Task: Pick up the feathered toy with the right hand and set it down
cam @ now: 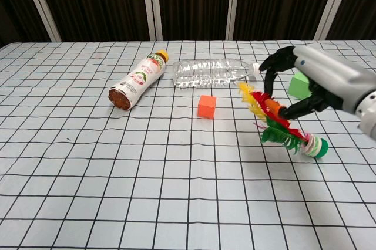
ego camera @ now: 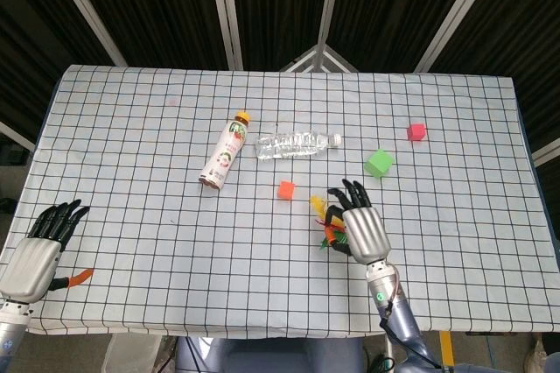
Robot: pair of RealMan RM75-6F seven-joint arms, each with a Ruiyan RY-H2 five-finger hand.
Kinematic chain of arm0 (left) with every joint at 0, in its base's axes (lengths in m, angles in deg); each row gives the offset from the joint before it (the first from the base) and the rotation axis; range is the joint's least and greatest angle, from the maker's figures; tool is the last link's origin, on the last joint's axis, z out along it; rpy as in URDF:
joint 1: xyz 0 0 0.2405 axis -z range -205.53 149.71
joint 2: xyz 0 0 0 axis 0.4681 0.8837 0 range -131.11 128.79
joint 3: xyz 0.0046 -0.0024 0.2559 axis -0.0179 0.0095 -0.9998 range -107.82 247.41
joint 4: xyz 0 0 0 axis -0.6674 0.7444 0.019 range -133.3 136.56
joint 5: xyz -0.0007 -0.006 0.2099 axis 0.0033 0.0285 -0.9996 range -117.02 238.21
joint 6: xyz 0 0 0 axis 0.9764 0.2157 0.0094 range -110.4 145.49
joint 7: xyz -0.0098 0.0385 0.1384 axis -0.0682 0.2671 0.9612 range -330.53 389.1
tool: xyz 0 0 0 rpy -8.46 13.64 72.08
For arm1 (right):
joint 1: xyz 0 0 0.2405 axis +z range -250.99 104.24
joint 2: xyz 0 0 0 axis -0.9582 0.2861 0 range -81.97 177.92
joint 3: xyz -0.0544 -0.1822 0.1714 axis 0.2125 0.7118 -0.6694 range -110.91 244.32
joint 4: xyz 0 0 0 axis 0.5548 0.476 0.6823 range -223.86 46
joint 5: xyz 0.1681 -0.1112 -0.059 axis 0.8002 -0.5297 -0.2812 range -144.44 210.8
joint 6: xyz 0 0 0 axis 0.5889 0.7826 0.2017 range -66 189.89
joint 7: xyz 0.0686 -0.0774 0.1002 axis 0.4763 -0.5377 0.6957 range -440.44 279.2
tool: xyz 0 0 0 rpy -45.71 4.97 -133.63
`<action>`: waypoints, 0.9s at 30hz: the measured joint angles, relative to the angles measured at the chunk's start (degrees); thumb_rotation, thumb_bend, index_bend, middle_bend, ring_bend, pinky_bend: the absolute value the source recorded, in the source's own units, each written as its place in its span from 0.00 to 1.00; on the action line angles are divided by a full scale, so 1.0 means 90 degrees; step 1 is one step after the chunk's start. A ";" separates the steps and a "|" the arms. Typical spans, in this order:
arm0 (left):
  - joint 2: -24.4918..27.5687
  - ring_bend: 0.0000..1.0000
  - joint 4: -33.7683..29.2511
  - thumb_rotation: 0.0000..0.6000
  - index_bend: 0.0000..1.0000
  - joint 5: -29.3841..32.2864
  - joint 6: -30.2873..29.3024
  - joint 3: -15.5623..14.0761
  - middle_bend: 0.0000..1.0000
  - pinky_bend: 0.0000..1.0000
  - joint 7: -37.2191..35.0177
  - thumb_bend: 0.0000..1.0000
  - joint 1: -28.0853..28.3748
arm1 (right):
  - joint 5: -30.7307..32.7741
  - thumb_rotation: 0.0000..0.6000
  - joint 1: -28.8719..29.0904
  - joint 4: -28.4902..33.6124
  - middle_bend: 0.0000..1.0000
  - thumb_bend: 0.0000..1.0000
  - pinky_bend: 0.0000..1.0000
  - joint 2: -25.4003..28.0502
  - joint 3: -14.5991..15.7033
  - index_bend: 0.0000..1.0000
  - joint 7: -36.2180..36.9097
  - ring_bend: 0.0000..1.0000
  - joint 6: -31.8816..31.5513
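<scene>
Right robot hand (cam: 317, 83) curled around feathered toy (cam: 276, 122), fingertips pinching its feathers above the table (cam: 88, 191)

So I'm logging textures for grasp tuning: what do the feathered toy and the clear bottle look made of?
Feathered toy: soft dyed feathers, matte and frayed, on a glossy green base, probably plastic. Clear bottle: thin transparent plastic, ribbed and shiny, with a white cap.

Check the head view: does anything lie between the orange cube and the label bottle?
No. In the head view, only bare checked cloth lies between the orange cube and the label bottle. The clear bottle lies farther back, off that line.
</scene>
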 measured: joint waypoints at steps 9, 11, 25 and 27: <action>-0.0032 0.00 -0.0004 1.00 0.00 -0.0008 0.0005 -0.0016 0.00 0.00 0.0131 0.00 -0.0010 | 0.0357 1.00 -0.0343 0.0343 0.23 0.49 0.00 0.1057 -0.0174 0.59 0.0105 0.00 -0.0215; -0.0038 0.00 -0.0004 1.00 0.00 -0.0002 0.0001 -0.0012 0.00 0.00 0.0142 0.00 -0.0012 | 0.0405 1.00 -0.0440 0.0374 0.23 0.49 0.00 0.1267 -0.0164 0.59 0.0234 0.00 -0.0245; -0.0053 0.00 0.0002 1.00 0.00 -0.0010 -0.0012 -0.0017 0.00 0.00 0.0192 0.00 -0.0021 | 0.0206 1.00 -0.0908 0.0700 0.00 0.44 0.00 0.2120 0.0262 0.00 0.0680 0.00 -0.0438; -0.0052 0.00 0.0004 1.00 0.00 -0.0010 -0.0016 -0.0014 0.00 0.00 0.0180 0.00 -0.0022 | 0.0082 1.00 -0.0952 0.0787 0.00 0.44 0.00 0.2210 0.0309 0.00 0.0689 0.00 -0.0511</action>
